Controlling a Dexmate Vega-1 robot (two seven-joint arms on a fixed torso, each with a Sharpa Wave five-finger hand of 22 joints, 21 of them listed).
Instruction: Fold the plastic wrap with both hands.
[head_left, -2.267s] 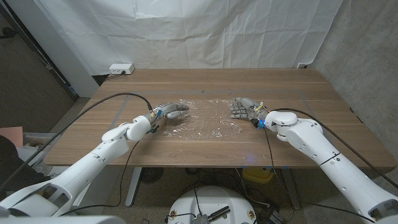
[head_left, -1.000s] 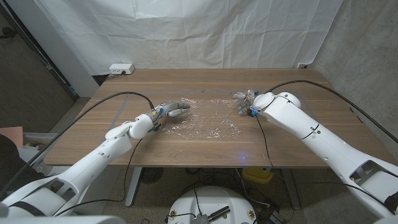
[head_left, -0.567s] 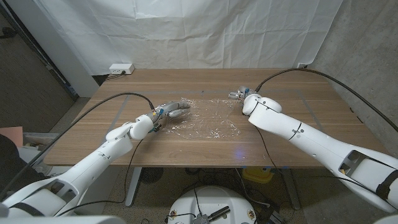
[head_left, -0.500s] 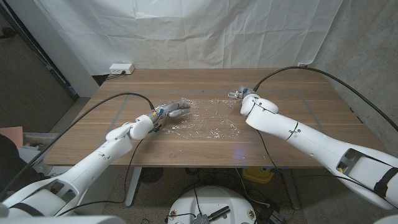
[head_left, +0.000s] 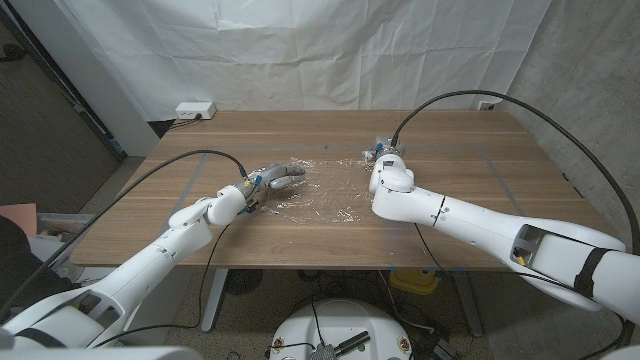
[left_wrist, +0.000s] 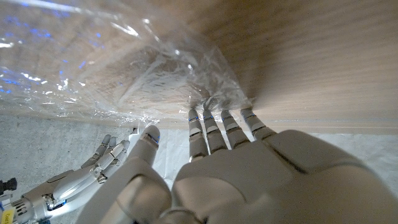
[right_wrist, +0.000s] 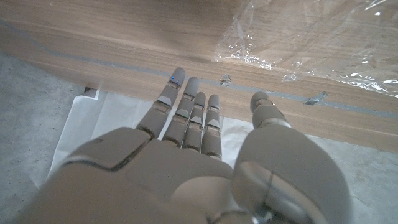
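the wrap (head_left: 325, 192) lies spread and crinkled on the table (head_left: 500, 190), mid-table between my two arms. my left hand (head_left: 283, 176) sits on its left edge; in the left wrist view my fingertips (left_wrist: 214, 117) press down on the puckered corner of the film, thumb out to the side, so i'm pinning it rather than pinching it. my right hand (head_left: 383, 152) is over the far right corner of the sheet, mostly hidden behind my own wrist in the head view; in the right wrist view the fingers (right_wrist: 186, 102) are straight and slightly apart, holding nothing, with the wrap's edge (right_wrist: 249, 56) near the thumb.

i judge this stuff nearly weightless, limp and clingy: it will stick to itself and to the wood, and bunch instead of sliding. thin enough to tear or stretch if i tug hard. best hold is a light pinch at each corner or along the edge, lifting both sides together so it stays taut. pressing from the top will only drag wrinkles
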